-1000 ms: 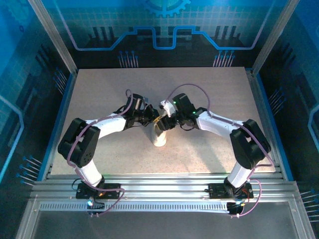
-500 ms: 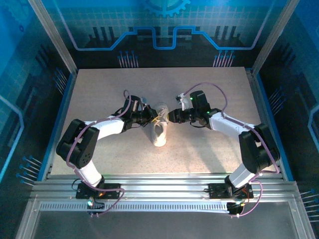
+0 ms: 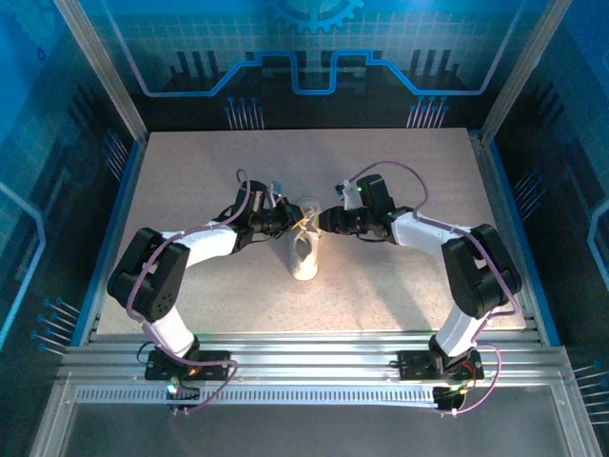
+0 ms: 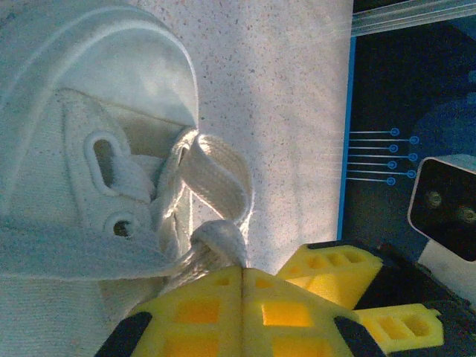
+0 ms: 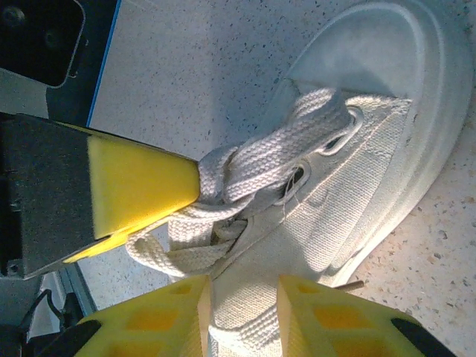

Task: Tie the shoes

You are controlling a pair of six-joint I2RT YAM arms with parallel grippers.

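Top: small white canvas low-top sneaker (image 3: 305, 255) at centre of speckled grey table (image 3: 409, 286). Left gripper (image 3: 288, 221) sits at its 10 o'clock, right gripper (image 3: 324, 220) at its 2 o'clock.
Left wrist: left gripper (image 4: 243, 272) fully closed, pinching flat white laces (image 4: 223, 175) beside the sneaker (image 4: 44, 149).
Right wrist: right gripper (image 5: 239, 290) part open by the laces (image 5: 275, 149); canvas shows in the gap between its jaws.

You are looking down on a speckled beige tabletop (image 3: 190, 286) edged by a thin blue border (image 3: 108, 238) and closed in on three sides by dark panels. The back wall (image 3: 400, 48) carries a bright blue grid, circuit traces and part of a gear motif (image 3: 319, 11). The side walls (image 3: 38, 190) repeat the traces in blue on near-black. Slanted aluminium posts (image 3: 102, 71) frame the far corners. Along your near edge run ribbed aluminium rails (image 3: 314, 350) and a perforated strip (image 3: 314, 393), with a grey panel (image 3: 314, 428) below them. In the left wrist view, warm light falls across the table's grain beside the blue edge.
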